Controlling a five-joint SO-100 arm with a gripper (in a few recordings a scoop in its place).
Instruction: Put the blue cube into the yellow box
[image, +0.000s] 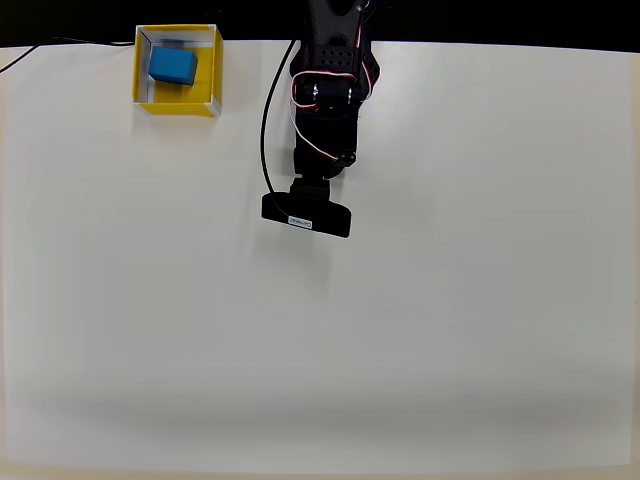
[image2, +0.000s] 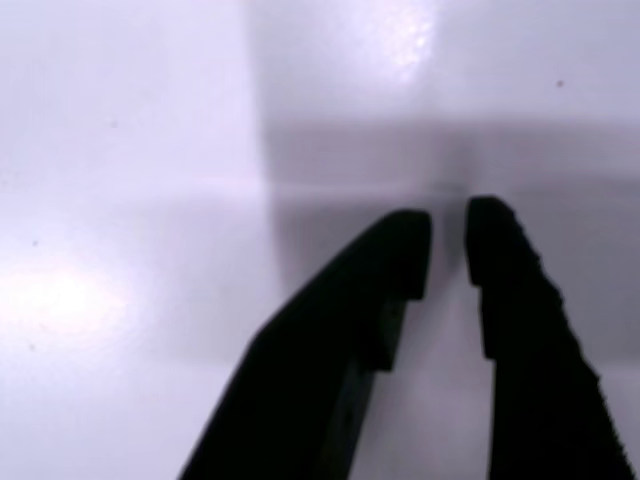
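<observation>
the blue cube (image: 173, 66) sat inside the yellow box (image: 143, 93) at the far left edge of the table (image: 400, 350) in the overhead view, resting on the box floor and turned a little askew to the walls, nearer the top wall than the lower one. nothing else lay in the box. judged from that, the task looked finished: the cube was in its container and untouched by the arm.

the arm (image: 325, 90) stood well apart from the box, reaching down the middle of the table from the top edge, with its black wrist camera (image: 306, 216) facing the bare surface. that pose read like a rest position, drawn away so the box stayed undisturbed.

in the wrist view the claw (image2: 448, 250) held nothing. its two dark fingers were nearly pressed together, with only a narrow slit of white table showing between the tips, and only plain table lay under and ahead of them, with a soft shadow band.
</observation>
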